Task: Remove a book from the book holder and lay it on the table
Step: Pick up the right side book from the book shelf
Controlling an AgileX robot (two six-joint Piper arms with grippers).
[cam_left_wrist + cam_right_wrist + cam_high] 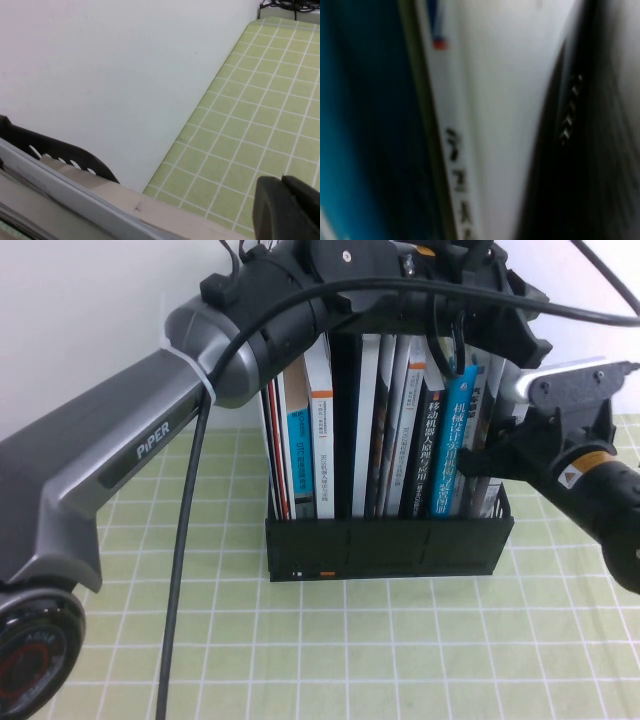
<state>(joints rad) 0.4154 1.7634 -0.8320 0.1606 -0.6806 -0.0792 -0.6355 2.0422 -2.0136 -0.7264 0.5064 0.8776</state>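
Reaching across from the left, the left gripper (440, 300) is held over the book holder (385, 540); its opening cannot be told. The book (500, 380) is seen upright in the rightmost compartment, beside the blue-spined book (455, 440). The right gripper (487, 455) is set against that end; open or shut cannot be told. The blue neighbour could be dragged out by friction, or the holder tipped on the table (400, 660). Counted: one holder, two grippers, roughly a dozen books.
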